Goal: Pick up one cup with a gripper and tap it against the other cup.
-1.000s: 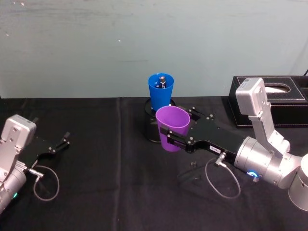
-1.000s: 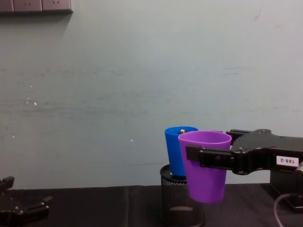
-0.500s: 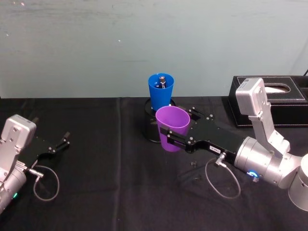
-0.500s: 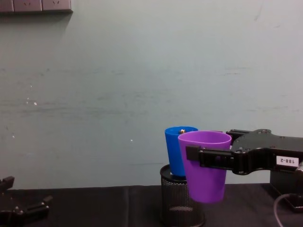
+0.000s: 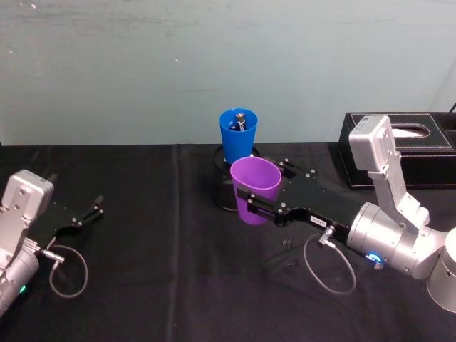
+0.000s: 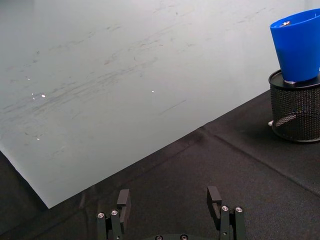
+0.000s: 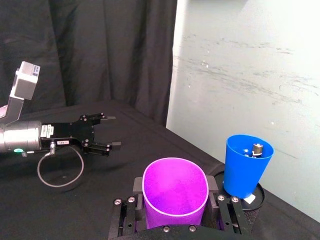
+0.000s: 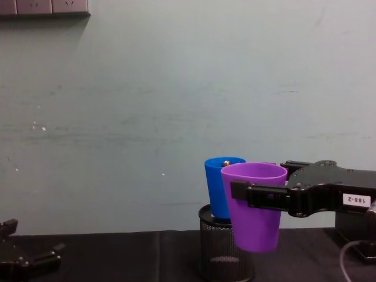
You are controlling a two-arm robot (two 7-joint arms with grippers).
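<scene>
The purple tumbler (image 5: 255, 189) is held upright above the table (image 5: 164, 271), clamped by the right gripper (image 7: 175, 202), just beside the blue tumbler (image 5: 237, 135) standing on the mesh pen holder (image 8: 217, 247); the left gripper (image 6: 170, 200) sits idle, fingers apart, far left.

Black-draped table (image 5: 157, 285), mesh pen holder (image 8: 214, 247) at centre, tissue box (image 5: 438, 167) (black) far right.

Cup (image 5: 256, 189): plain purple. Other cup (image 5: 237, 134): plain bright blue. Pen holder (image 6: 297, 112): black wire mesh. Right gripper (image 7: 175, 192): black, white label. Tablecloth (image 5: 164, 285): black. Wall (image 5: 142, 71): pale green, scuffed. Box (image 5: 427, 153): black.
</scene>
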